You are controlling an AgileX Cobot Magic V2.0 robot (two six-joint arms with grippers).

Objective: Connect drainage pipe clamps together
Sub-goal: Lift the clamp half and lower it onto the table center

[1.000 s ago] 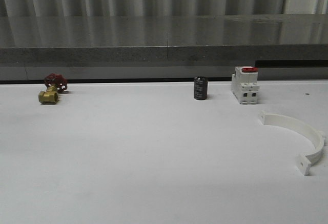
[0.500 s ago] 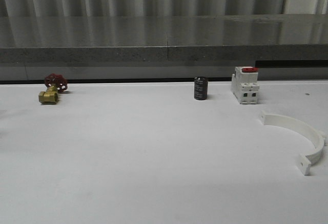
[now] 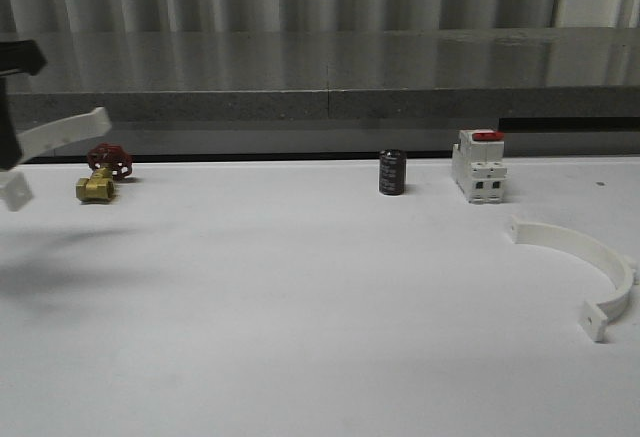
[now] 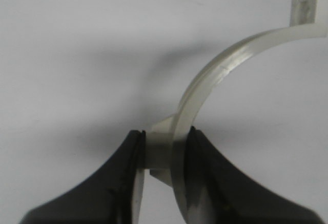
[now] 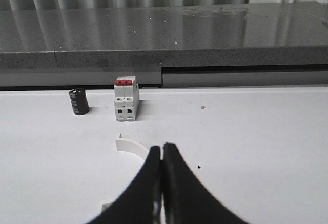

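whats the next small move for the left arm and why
Probably carry the held clamp half rightward across the table toward the other clamp half. The left gripper is shut on its half, raised at the far left, while the mate lies flat at the far right.

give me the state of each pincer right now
Left pincer: shut on a drainage pipe clamp, held above the table.
Right pincer: shut, holding nothing.

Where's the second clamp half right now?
Front view, far left: the clamp half hangs above the table in the left end effector, near the brass valve.
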